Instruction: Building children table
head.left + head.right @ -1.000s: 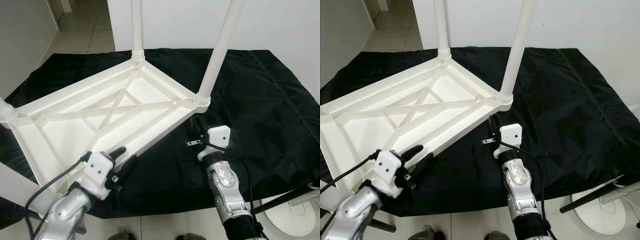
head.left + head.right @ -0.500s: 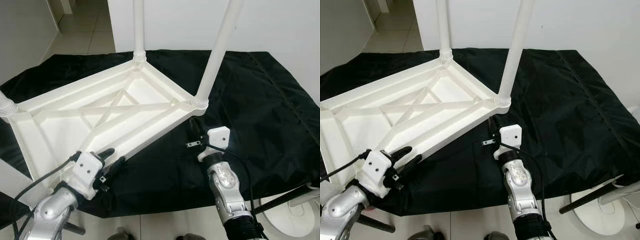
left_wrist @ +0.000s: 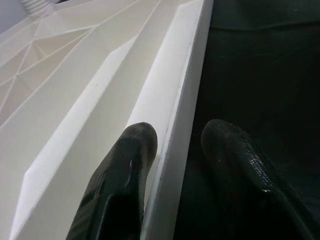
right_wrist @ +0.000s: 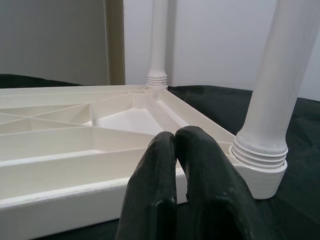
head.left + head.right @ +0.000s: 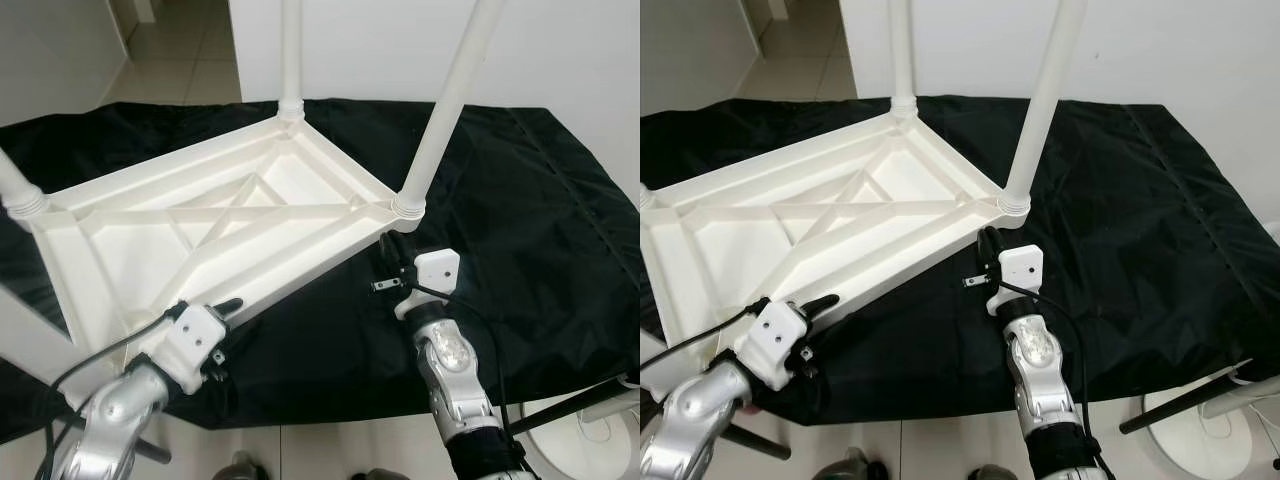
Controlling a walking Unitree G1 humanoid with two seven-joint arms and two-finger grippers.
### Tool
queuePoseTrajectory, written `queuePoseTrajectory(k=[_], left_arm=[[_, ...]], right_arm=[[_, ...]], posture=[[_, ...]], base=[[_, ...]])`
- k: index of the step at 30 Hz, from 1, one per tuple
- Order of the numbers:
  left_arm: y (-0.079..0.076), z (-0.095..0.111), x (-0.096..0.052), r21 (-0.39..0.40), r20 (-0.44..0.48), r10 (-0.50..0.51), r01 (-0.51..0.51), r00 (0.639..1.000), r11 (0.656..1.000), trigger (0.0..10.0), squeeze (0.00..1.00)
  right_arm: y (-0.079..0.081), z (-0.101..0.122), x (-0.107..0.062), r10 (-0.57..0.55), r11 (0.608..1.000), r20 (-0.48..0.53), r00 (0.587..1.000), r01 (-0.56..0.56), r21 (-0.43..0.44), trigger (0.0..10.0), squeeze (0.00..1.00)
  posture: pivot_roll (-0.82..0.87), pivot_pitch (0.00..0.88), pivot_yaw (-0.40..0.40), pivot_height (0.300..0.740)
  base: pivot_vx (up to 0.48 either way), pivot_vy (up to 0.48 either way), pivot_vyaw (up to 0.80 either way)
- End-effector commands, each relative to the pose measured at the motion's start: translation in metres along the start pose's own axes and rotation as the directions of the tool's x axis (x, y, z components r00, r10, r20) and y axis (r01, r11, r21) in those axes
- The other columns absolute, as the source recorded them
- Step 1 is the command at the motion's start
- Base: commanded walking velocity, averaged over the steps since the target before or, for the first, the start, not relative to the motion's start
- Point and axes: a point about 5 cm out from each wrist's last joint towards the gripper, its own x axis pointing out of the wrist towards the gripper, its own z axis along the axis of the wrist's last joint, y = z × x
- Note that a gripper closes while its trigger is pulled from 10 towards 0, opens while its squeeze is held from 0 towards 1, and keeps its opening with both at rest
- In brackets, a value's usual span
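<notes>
The upturned white table (image 5: 220,225) lies on the black cloth (image 5: 520,220), four legs visible. Our left pincer (image 3: 172,150), fingers apart, now straddles its near rim, having slid inward; our right pincer (image 4: 175,185), fingers together, waits beside the corner leg (image 5: 445,110). We judge a grip imminent.

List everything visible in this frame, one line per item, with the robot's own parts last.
Tabletop: one, white, upside down on the cloth, ribbed underside up.
Table legs: four, white, standing up from the tabletop's corners.
Cloth: one, black, spread over a raised surface.
Stand base: one, white, round, at the cloth's near right edge.
Left tool: black fingers apart, straddling the tabletop's near rim.
Right tool: black fingers together, beside the near right leg socket.
</notes>
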Motion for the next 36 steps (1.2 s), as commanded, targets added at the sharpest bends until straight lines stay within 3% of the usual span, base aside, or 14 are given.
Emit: queuePoseTrajectory(k=[1, 8, 11, 14, 15, 19, 29, 31, 34, 35, 36], left_arm=[[0.005, -0.009, 0.002, 0.038, -0.053, 0.049, -0.047, 0.997, 0.998, 10.0, 0.0], [0.021, -0.009, 0.015, 0.053, -0.067, 0.145, -0.141, 0.987, 0.989, 10.0, 0.0], [0.031, -0.003, 0.027, 0.017, -0.048, 0.219, -0.218, 0.975, 0.976, 10.0, 0.0], [0.028, 0.005, 0.032, -0.02, -0.013, 0.254, -0.254, 0.967, 0.967, 10.0, 0.0], [0.018, 0.013, 0.027, -0.061, 0.034, 0.231, -0.229, 0.972, 0.972, 10.0, 0.0], [0.006, 0.022, 0.012, -0.117, 0.123, 0.188, -0.173, 0.974, 0.978, 10.0, 0.0], [-0.009, 0.042, -0.011, -0.122, 0.179, 0.203, -0.183, 0.963, 0.976, 10.0, 0.0], [-0.023, 0.049, -0.029, -0.135, 0.14, 0.106, -0.087, 0.984, 0.987, 10.0, 0.0], [-0.029, 0.052, -0.037, -0.138, 0.118, 0.051, -0.034, 0.992, 0.99, 10.0, 0.0], [-0.028, 0.059, -0.057, -0.132, 0.098, -0.004, 0.017, 0.995, 0.991, 10.0, 0.0], [-0.025, 0.062, -0.062, -0.123, 0.098, -0.006, 0.018, 0.995, 0.992, 10.0, 0.0]], right_arm=[[-0.001, -0.004, -0.001, 0.0, 1.0, -0.024, 1.0, 0.0, -0.007, 10.0, 0.0], [-0.002, -0.003, -0.002, -0.014, 1.0, -0.025, 1.0, 0.013, -0.012, 10.0, 0.0], [-0.002, -0.003, -0.004, -0.027, 1.0, -0.028, 0.999, 0.027, -0.015, 10.0, 0.0], [-0.003, -0.004, -0.006, -0.037, 0.999, -0.032, 0.999, 0.037, -0.019, 10.0, 0.0], [-0.004, -0.004, -0.006, -0.042, 0.999, -0.033, 0.999, 0.041, -0.022, 10.0, 0.0], [-0.004, -0.004, -0.003, -0.036, 0.999, -0.033, 0.999, 0.035, -0.022, 10.0, 0.0], [-0.002, -0.003, 0.007, -0.003, 1.0, -0.028, 1.0, 0.002, -0.021, 10.0, 0.0], [-0.001, -0.001, 0.017, 0.01, 1.0, -0.018, 1.0, -0.01, -0.018, 10.0, 0.0], [-0.001, 0.0, 0.02, 0.015, 1.0, -0.015, 1.0, -0.015, -0.017, 10.0, 0.0], [0.0, 0.0, 0.023, 0.032, 0.999, -0.015, 0.999, -0.032, -0.019, 10.0, 0.0], [0.0, 0.0, 0.023, 0.037, 0.999, -0.016, 0.999, -0.038, -0.02, 10.0, 0.0]], posture=[[0.02, 0.055, 0.006, 0.74], [0.0, 0.057, 0.011, 0.74], [-0.01, 0.065, 0.017, 0.74], [-0.02, 0.069, 0.019, 0.74], [-0.01, 0.07, 0.015, 0.74], [0.0, 0.07, 0.002, 0.74], [0.05, 0.073, -0.03, 0.74], [0.09, 0.076, -0.043, 0.74], [0.09, 0.076, -0.043, 0.74], [0.12, 0.086, -0.062, 0.74], [0.12, 0.086, -0.062, 0.74]], base=[[0.0, 0.0, 0.0], [0.0, 0.0, 0.0], [0.0, 0.0, 0.0], [0.0, 0.0, 0.0], [0.0, 0.0, 0.0], [0.0, 0.0, 0.0], [0.0, 0.0, 0.0], [0.0, 0.0, 0.0], [0.0, 0.0, 0.0], [0.0, 0.0, 0.0], [0.0, 0.0, 0.0]])
